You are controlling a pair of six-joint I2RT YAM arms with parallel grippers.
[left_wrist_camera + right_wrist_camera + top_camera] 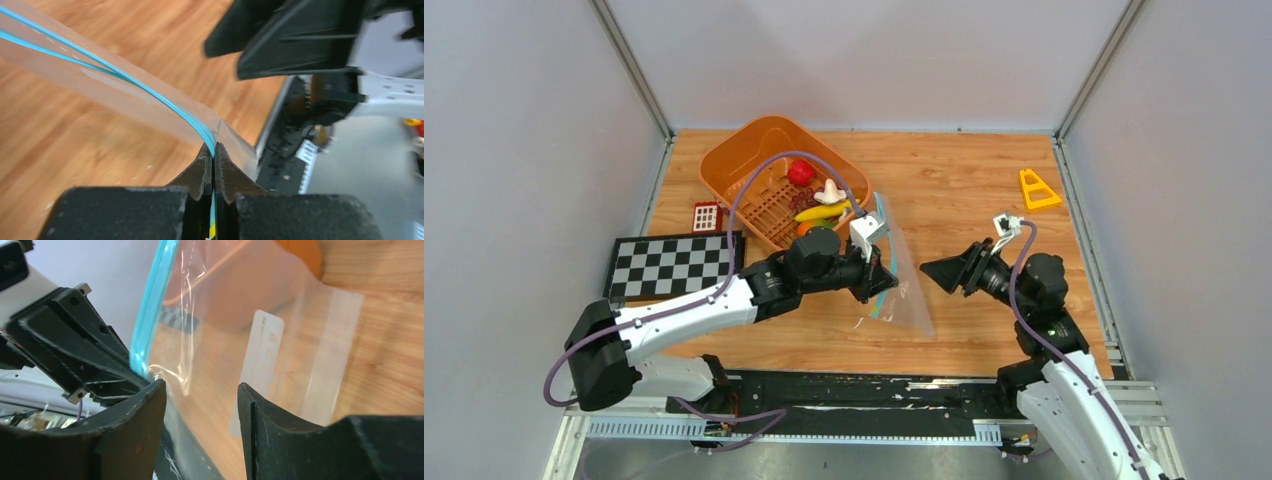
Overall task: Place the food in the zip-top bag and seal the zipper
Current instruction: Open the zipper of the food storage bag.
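The zip-top bag (906, 292) sits near the middle of the wooden table (984, 200), raised at its teal zipper (150, 95). One end of that strip is pinched between the tightly closed jaws of the left gripper (880, 274), which reaches in from 9 o'clock. At the bag's 3 o'clock the right gripper (930, 272) faces it with jaws parted, gripping nothing, and the food (821, 212) lies in the orange basket (724, 152) at 11 o'clock.

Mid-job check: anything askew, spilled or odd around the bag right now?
Nothing spilled or damaged. One oddity: the zip-top bag looks empty, pinched at its zipper by the shut left gripper, while all the food sits in the orange basket. The right gripper is open beside the bag.
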